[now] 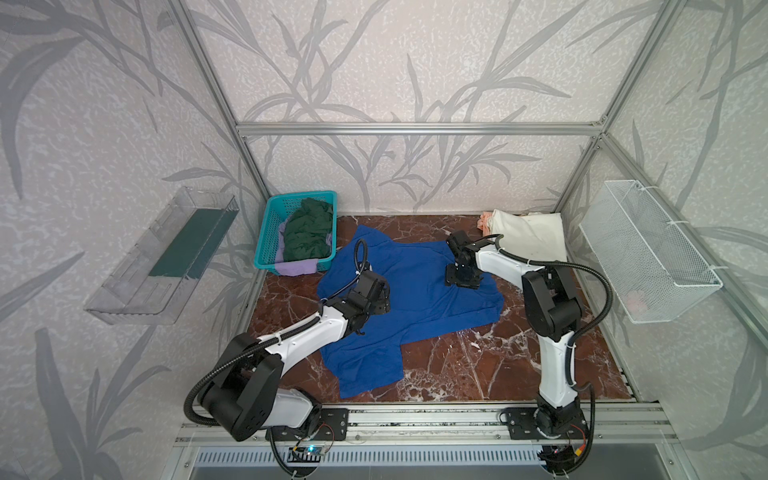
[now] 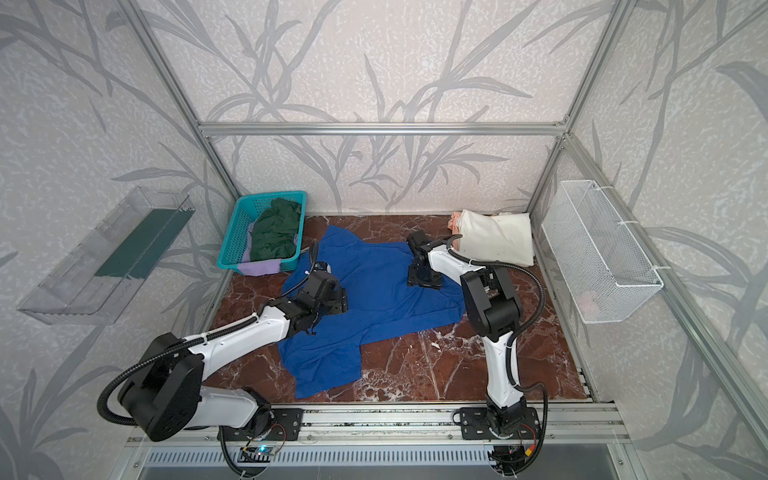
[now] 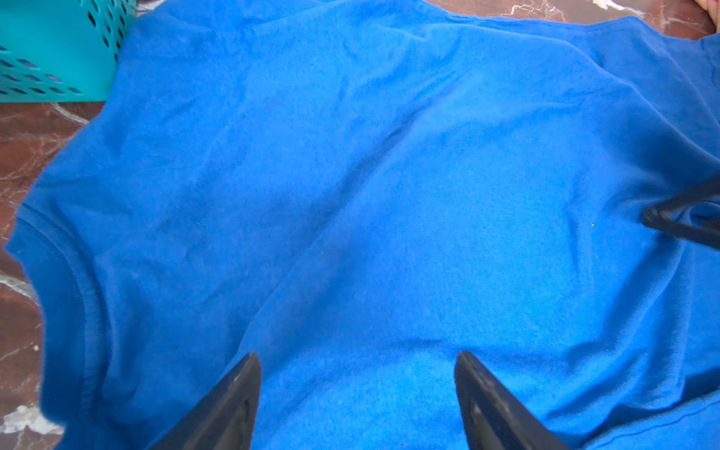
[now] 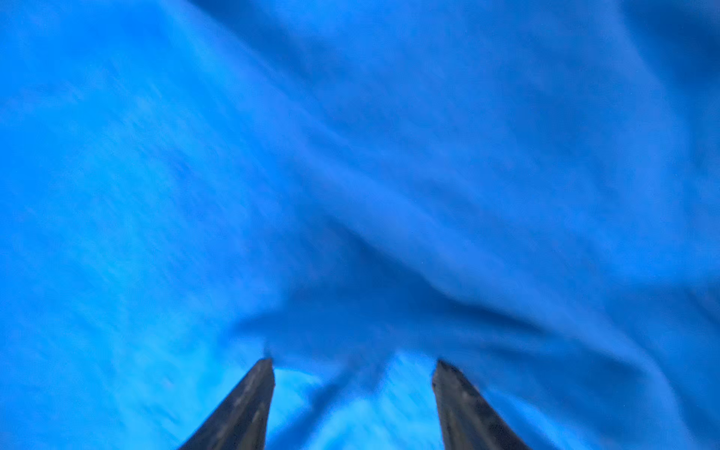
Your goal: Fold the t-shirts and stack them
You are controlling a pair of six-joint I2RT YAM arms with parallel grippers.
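Observation:
A royal blue t-shirt [image 1: 419, 303] [image 2: 378, 295] lies spread, plain side up, across the marble table [image 1: 478, 365]. My left gripper [image 1: 384, 301] [image 2: 343, 301] [image 3: 357, 356] hovers open just above the shirt's left part, with only flat cloth between its fingers. My right gripper [image 1: 461, 283] [image 2: 424, 283] [image 4: 353, 361] points down onto the shirt's far right part. It is open, its tips are on the cloth, and a wrinkle rises between them. A dark green t-shirt [image 1: 309, 232] and a lavender one [image 1: 295, 268] fill the teal basket [image 1: 266, 245]. A folded cream-white t-shirt [image 1: 528, 237] lies over a peach one [image 1: 485, 220] at the back right.
The teal basket [image 3: 50, 46] touches the blue shirt's far left corner. A clear plastic bin [image 1: 162, 257] hangs on the left wall and a white wire basket [image 1: 648, 253] on the right wall. Aluminium frame posts edge the table.

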